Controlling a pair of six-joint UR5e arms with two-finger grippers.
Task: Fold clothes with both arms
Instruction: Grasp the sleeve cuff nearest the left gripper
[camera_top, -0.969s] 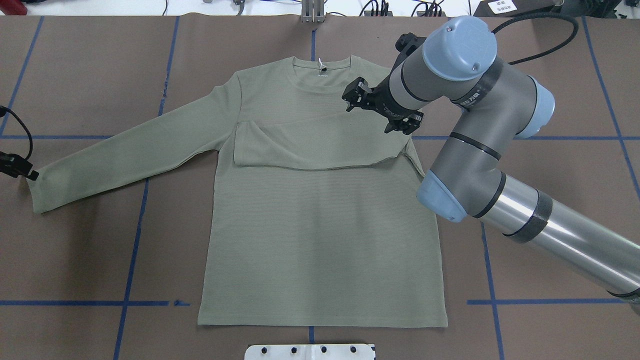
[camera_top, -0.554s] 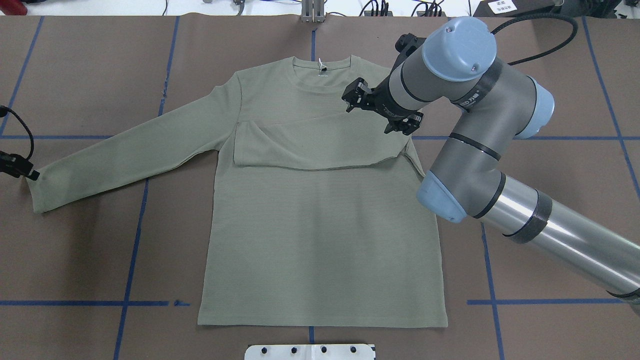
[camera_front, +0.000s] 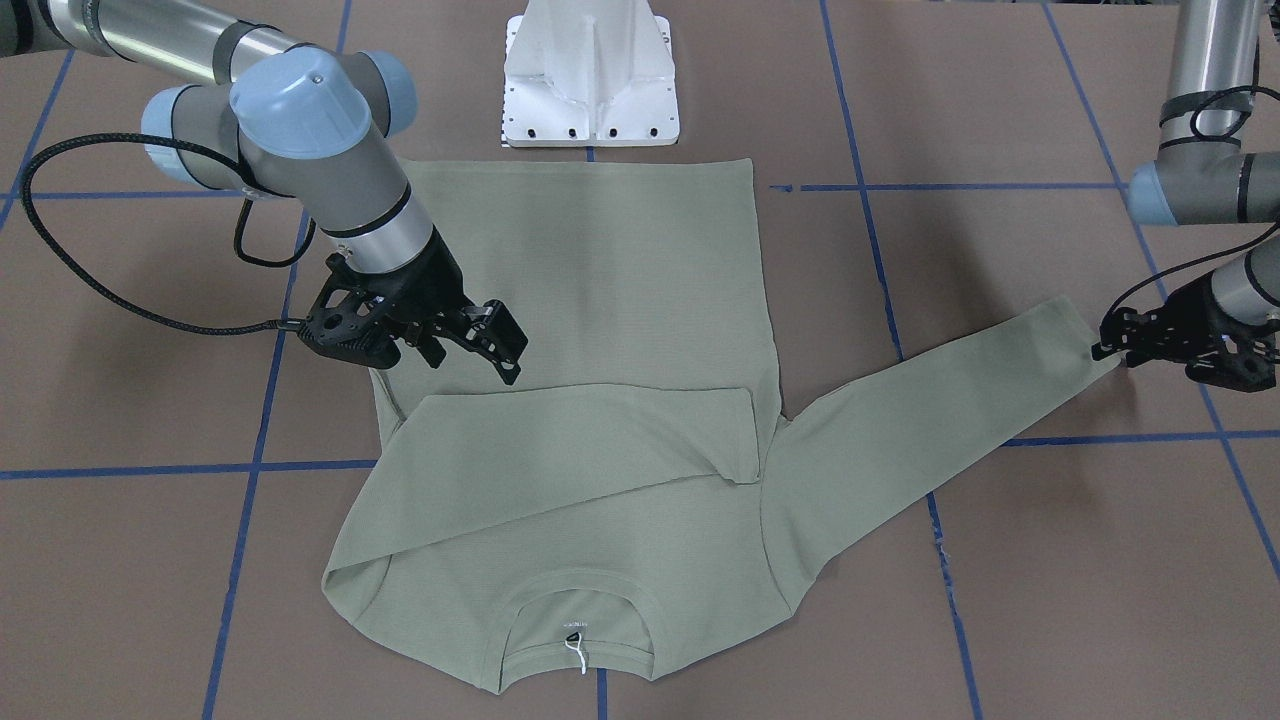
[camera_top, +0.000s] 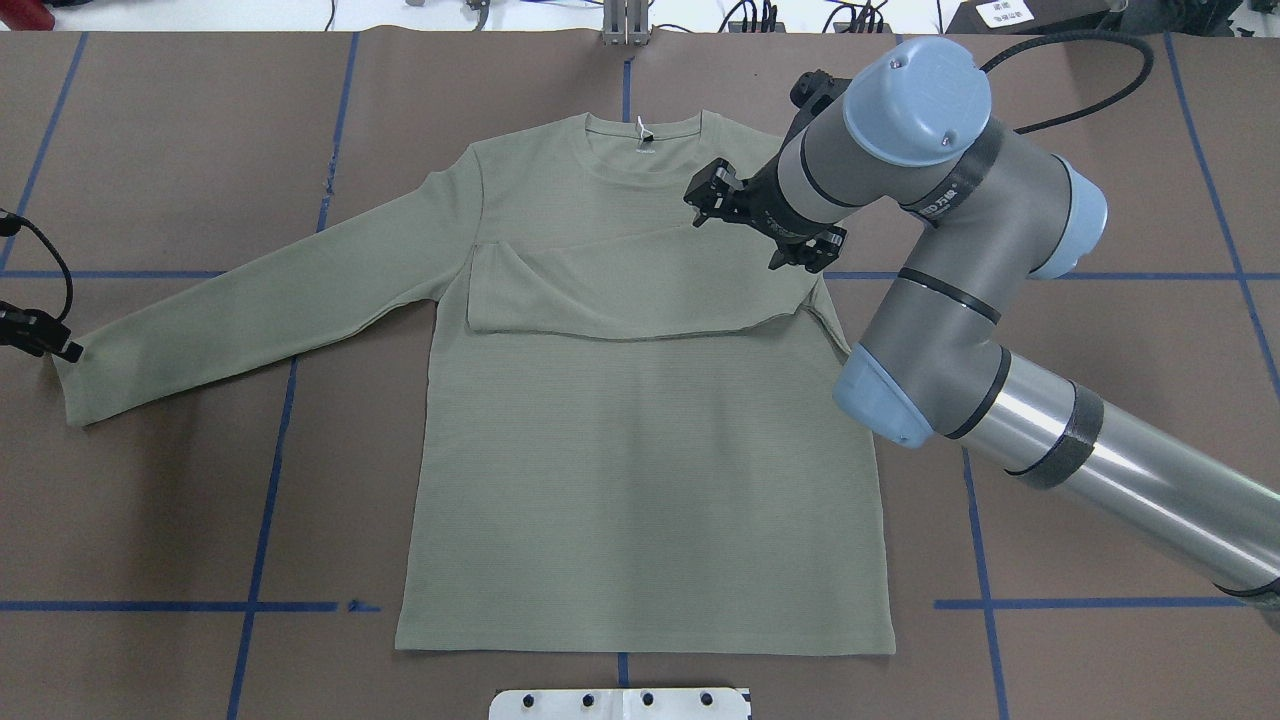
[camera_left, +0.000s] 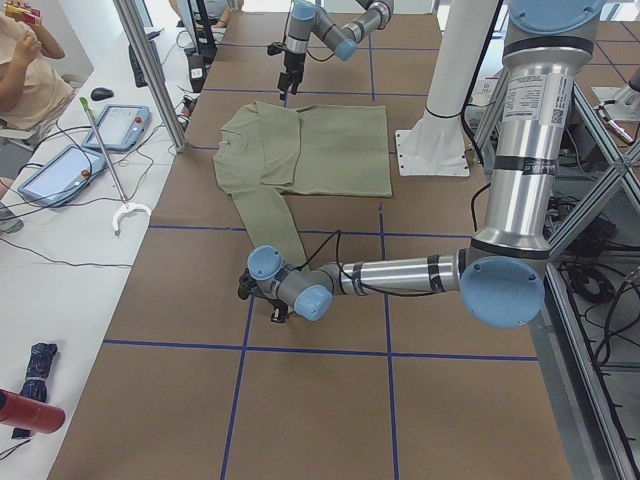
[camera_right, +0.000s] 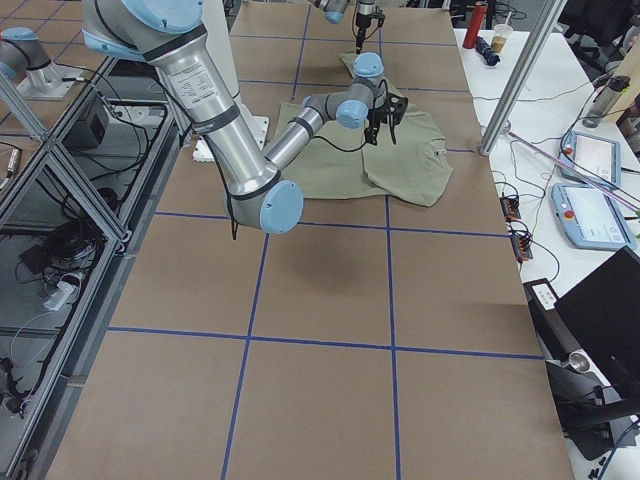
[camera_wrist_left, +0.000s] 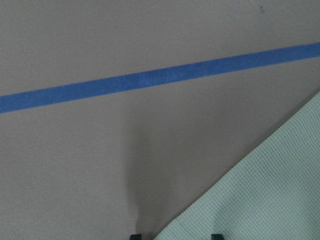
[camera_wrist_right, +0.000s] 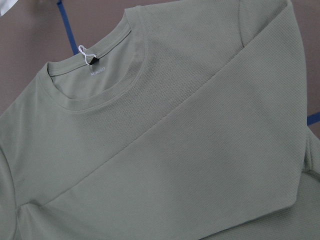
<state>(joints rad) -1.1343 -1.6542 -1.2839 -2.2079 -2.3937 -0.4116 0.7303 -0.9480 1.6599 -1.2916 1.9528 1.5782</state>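
Observation:
The sage-green shirt (camera_top: 640, 480) lies flat, collar and white neck label (camera_top: 641, 135) at the far side; it also shows in the front view (camera_front: 620, 280). One sleeve is folded across the chest (camera_wrist_right: 200, 150); the other stretches out left. My right gripper (camera_top: 745, 225) hovers open and empty over the folded sleeve near the shoulder, as the front view (camera_front: 455, 360) shows. My left gripper (camera_top: 60, 348) sits low at the outstretched sleeve's cuff (camera_front: 1085, 330). Its two fingertips stand apart at the wrist view's bottom edge, with the cuff corner (camera_wrist_left: 270, 200) between them.
The white base pedestal (camera_front: 590, 80) stands at the hem side. Blue tape lines (camera_top: 265, 500) cross the brown table cover. A side table with tablets (camera_left: 115, 125), a person (camera_left: 25, 60) and a metal post (camera_left: 150, 70) lie beyond the collar side.
My left gripper has stayed at the cuff. My right arm and the shirt have hardly moved.

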